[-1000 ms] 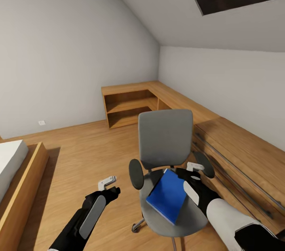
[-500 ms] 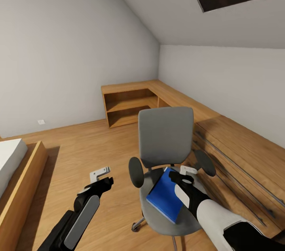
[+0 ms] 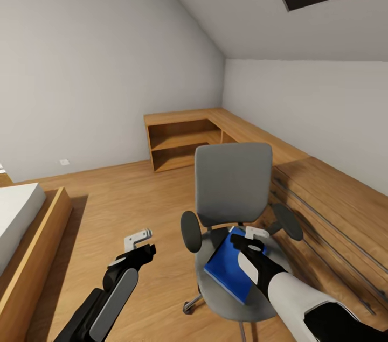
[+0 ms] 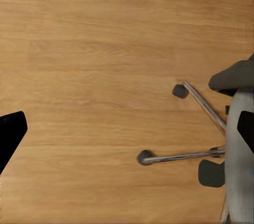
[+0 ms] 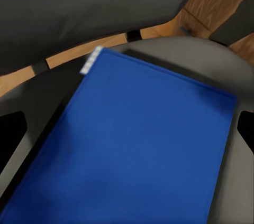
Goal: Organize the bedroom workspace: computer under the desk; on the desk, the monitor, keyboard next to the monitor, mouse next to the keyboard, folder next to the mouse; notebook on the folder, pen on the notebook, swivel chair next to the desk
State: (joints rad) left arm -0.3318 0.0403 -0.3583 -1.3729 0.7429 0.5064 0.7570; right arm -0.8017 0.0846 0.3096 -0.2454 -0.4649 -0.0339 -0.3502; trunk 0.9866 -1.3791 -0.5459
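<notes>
**Right claw poised over the blue folder on the chair seat**

The right gripper [image 3: 252, 238] hangs low and right of centre in the head view, directly above the folder [image 3: 233, 271]. In the right wrist view its two dark fingertips [image 5: 11, 135] sit at the opposite edges of the frame, spread wide, with the folder [image 5: 143, 150] spanning the space between them; nothing is held, and whether the tips touch the cover cannot be told.

The folder lies flat and skewed on the grey seat of the swivel chair [image 3: 233, 180], one corner pointing toward the backrest. The chair stands in the lower middle of the head view, its side toward a long wooden dresser [image 3: 334, 196] along the right wall.

The left gripper [image 3: 138, 238] hovers in the lower left over the wooden floor [image 3: 118, 196], apart from the chair. In the left wrist view two dark fingertips show at the left and right frame edges with bare floor between them, so the claw looks open and empty; the chair's chrome legs and castors [image 4: 180, 91] lie at the right.

A low wooden shelf unit [image 3: 180, 142] fills the far corner, its open compartments bare. A bed [image 3: 21, 223] edges the left.
</notes>
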